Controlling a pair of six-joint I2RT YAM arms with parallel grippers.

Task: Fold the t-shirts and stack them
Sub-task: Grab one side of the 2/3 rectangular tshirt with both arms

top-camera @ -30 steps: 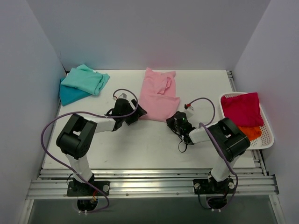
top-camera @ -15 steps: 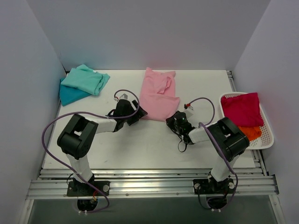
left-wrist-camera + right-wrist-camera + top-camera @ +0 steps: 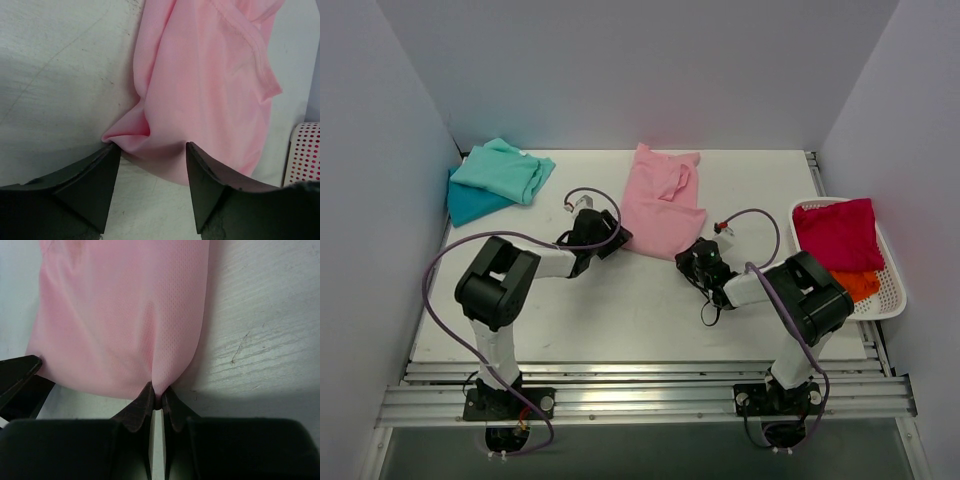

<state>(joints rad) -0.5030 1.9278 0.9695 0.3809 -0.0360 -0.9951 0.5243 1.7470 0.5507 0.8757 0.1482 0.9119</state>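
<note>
Well left of the pink t-shirt (image 3: pixel 662 205), the mint green t-shirt (image 3: pixel 505 170) lies on the teal t-shirt (image 3: pixel 470 205), both already folded. Over the last second the left claw (image 3: pixel 616 238) has crept up to the pink t-shirt's near-left corner, fingers apart around the bunched hem, not clamped yet. The pink t-shirt lies mid-counter (image 3: pixel 620 310), hem slightly nudged. The right claw (image 3: pixel 692 256) stays pinched on its near-right corner. Two-corner grip looks nearly set for the next fold. Right of it, the red t-shirt (image 3: pixel 840 232) and orange t-shirt (image 3: pixel 860 285) wait in the basket (image 3: pixel 892 290).
</note>
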